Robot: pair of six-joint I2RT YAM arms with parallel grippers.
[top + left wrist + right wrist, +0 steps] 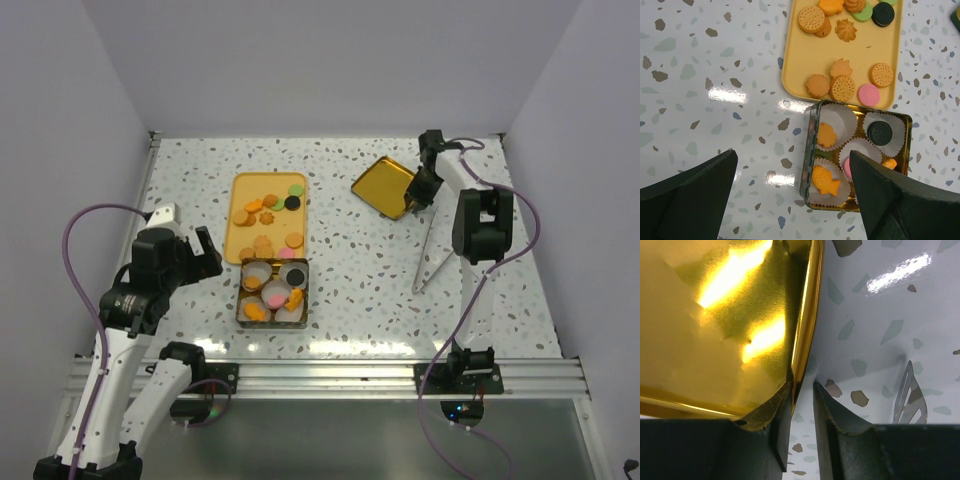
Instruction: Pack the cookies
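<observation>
Few cookies (826, 181) sit in paper cups (841, 116) inside the tin (808, 150), most still loose on the yellow tray (800, 56). Left gripper (792, 155) hangs wide open near it. Right gripper (802, 382) straddles the rim of the gold lid (715, 340), can't tell if clamped

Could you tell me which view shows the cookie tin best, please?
The left wrist view: the tin is close, its cups and cookies distinct. The top view shows it whole but small; the right wrist view misses it.
</observation>
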